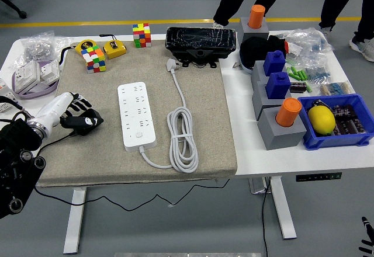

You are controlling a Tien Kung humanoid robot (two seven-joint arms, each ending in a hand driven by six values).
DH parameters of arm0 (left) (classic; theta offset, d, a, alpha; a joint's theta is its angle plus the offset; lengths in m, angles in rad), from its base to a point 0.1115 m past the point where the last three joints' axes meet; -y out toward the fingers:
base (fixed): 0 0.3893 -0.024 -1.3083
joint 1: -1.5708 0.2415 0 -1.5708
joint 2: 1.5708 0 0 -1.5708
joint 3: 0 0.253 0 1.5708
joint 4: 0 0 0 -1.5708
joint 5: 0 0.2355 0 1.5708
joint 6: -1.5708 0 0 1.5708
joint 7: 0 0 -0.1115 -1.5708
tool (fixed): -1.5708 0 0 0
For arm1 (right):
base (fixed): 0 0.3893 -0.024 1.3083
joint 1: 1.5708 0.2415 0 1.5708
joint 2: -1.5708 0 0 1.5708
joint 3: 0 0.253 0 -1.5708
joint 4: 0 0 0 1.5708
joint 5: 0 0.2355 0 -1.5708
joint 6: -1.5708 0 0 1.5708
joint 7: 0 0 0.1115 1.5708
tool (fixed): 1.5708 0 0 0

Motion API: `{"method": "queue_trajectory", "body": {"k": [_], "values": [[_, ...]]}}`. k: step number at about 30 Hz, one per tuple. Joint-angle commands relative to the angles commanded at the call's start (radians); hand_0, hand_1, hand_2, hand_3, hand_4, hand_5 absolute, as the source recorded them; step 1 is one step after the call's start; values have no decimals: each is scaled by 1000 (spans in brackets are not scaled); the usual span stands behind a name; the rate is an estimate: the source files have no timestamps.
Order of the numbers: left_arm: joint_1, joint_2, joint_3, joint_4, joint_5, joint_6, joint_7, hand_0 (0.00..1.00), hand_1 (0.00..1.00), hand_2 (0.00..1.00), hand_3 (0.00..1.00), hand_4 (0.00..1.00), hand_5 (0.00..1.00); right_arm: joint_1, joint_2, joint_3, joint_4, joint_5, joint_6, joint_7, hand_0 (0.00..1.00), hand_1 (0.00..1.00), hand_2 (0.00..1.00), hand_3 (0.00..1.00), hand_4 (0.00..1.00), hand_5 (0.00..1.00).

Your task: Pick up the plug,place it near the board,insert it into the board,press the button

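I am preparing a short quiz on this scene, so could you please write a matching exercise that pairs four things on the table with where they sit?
Things:
1. white plug
2. power strip
3. lemon
4. left hand

Places:
A. in the blue bin at the right
B. over the mat's left part, apart from the strip
C. at the mat's far edge, by the black box
D. flat on the mat's middle

Pairs: 1-C, 2-D, 3-A, 4-B

Upper left — two colour cubes [93,58] [141,35], yellow tape measure [114,49]. Top centre — black wrapped case [201,40]. Right — grey blocks with orange cylinders [287,112], blue bin [327,141] holding a lemon [321,119].
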Motion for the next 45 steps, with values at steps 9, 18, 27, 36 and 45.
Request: {"method": "queue_trajectory", "body": {"k": [9,18,27,36,45], "values": [[17,-22,-62,-52,-114,77,-52,856,938,927,893,998,998,1,1,-4,0,4,0,0,998,843,746,786,998,998],[83,-110,-155,-128,-474,276,-310,954,998,978,965,998,998,-3,7,-1,0,-1,2,0,998,843,746,788,998,998],[146,-170,-234,-160,-849,239,-436,925,977,960,944,998,998,-3,22,-14,0,5,6,1,998,842,745,785,998,998],[183,-203,-349,-201,-1104,181,-404,917,953,925,923,998,998,-14,34,-43,0,29,12,2,998,841,745,785,998,998],[227,-187,-369,-191,-959,128,-322,820,832,798,798,998,998,-28,43,-76,0,56,21,4,934,822,749,784,998,998]]}}
